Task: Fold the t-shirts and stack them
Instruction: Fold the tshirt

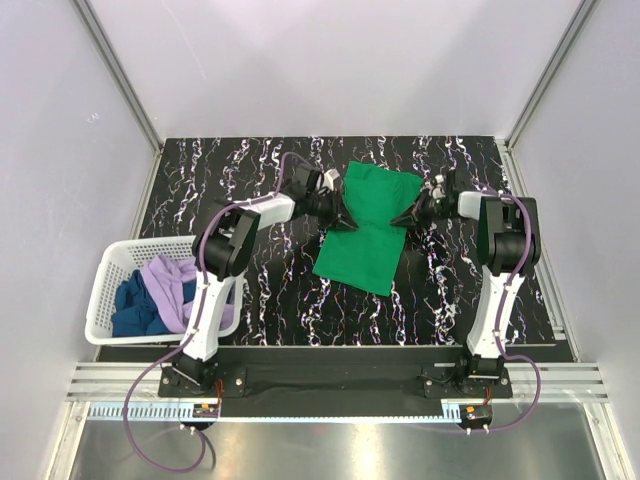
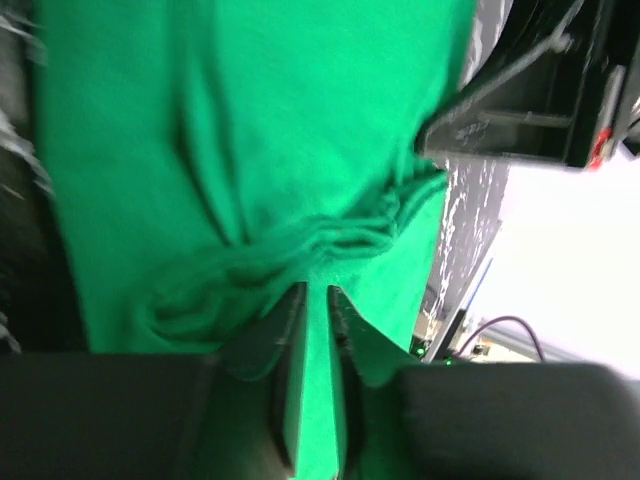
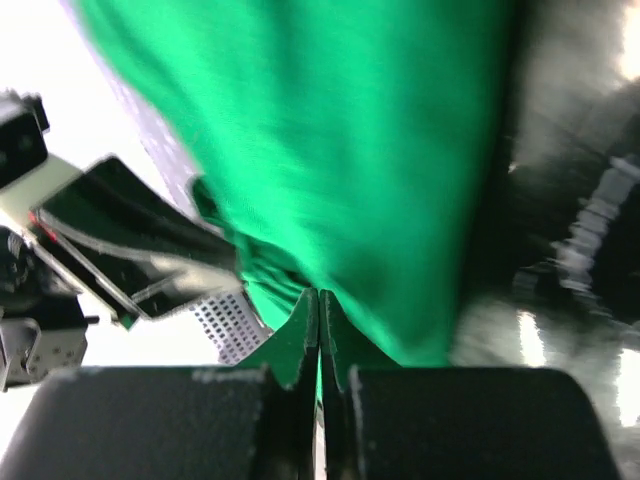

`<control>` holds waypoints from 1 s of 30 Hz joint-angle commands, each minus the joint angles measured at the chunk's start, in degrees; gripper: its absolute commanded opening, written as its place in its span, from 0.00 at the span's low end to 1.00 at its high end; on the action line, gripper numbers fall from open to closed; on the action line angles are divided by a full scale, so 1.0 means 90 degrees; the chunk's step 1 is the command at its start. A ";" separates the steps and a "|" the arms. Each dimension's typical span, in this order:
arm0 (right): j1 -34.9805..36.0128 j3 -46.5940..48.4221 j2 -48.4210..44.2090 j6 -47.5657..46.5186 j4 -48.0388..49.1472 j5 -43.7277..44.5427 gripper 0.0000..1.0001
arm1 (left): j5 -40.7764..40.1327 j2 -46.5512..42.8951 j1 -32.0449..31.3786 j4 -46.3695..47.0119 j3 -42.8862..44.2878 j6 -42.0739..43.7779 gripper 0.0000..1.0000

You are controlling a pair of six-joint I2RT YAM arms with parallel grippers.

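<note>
While the green t-shirt (image 1: 365, 225) lies in the middle of the table (image 1: 270, 295), long axis running away from the arms, the left hand (image 1: 338, 213) pinches its left edge and the right hand (image 1: 408, 216) its right edge, facing each other across its middle, neither nearer.

The green t-shirt (image 1: 362, 235) is made of soft cloth with a matt, finely textured surface. The lilac t-shirt (image 1: 168, 280) and the dark blue t-shirt (image 1: 135, 302) are of the same matt cloth. The basket (image 1: 101, 285) is moulded as a lattice in white plastic. The table (image 1: 240, 190) is faced with a smooth, glossy black surface veined in white, in which light is reflected. The left gripper (image 2: 318, 291) is finished in matt black plastic. The rail (image 1: 330, 378) is of bare silver metal.
</note>
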 commanded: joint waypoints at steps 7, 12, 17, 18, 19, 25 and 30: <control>0.0044 0.1943 0.0337 0.0066 -0.0500 0.0083 0.00 | 0.0122 -0.0154 0.0026 0.0887 0.1203 -0.0392 0.27; 0.0034 0.2404 0.1166 0.0544 -0.0032 0.0219 0.00 | -0.0210 0.1225 0.0300 0.1239 0.2531 -0.1085 0.25; -0.0014 0.2463 0.1637 0.0721 0.0106 0.0579 0.00 | -0.0756 0.2008 0.0417 0.1035 0.2924 -0.1263 0.24; -0.0024 0.2463 0.1666 0.0692 0.0067 0.0648 0.00 | -0.0806 0.2038 0.0417 0.0899 0.2924 -0.1156 0.24; -0.0044 0.2472 0.1676 0.0575 -0.0020 0.0697 0.00 | -0.0835 0.2067 0.0446 0.0771 0.2905 -0.1136 0.24; -0.0054 0.3311 0.1793 0.0135 -0.0918 0.0864 0.00 | -0.1020 0.1677 0.0525 0.0012 0.2515 -0.0521 0.24; -0.0024 0.4248 0.1677 -0.0031 -0.1563 0.0853 0.03 | -0.1196 0.0917 0.0525 -0.0439 0.2085 0.0260 0.31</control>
